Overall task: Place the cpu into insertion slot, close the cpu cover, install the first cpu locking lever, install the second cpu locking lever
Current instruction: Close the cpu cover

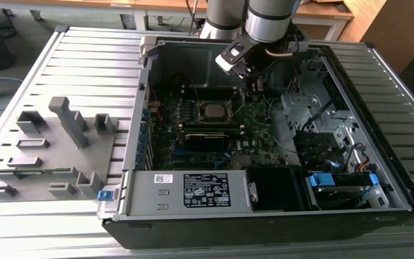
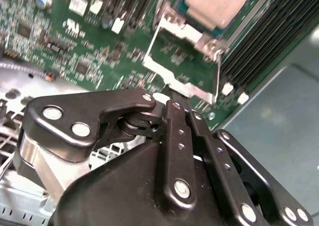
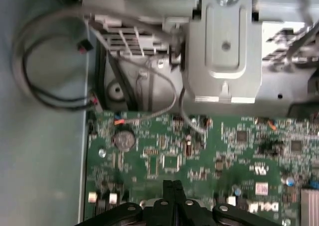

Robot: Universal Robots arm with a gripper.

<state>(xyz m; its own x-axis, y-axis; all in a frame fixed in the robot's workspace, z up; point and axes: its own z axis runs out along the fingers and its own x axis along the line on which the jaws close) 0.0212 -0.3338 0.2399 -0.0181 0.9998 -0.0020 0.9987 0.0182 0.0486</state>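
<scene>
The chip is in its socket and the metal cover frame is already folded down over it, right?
Not folded down: in the second wrist view the cpu cover stands swung open, clear of the seated cpu, with the claw closed on its free edge.

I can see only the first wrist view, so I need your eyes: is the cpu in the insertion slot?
Observer: Yes. In the second wrist view the cpu lies flat in it, metal top up.
Operator: Is the cover down over it?
Observer: No. The cpu cover stands tilted open beside the chip, and the motherboard shows through its window.
Operator: Where do my tips sit relative to that cover?
Observer: The pincer is shut and meets the cover's free edge. I cannot tell whether it pinches the plate or only touches it.
</scene>
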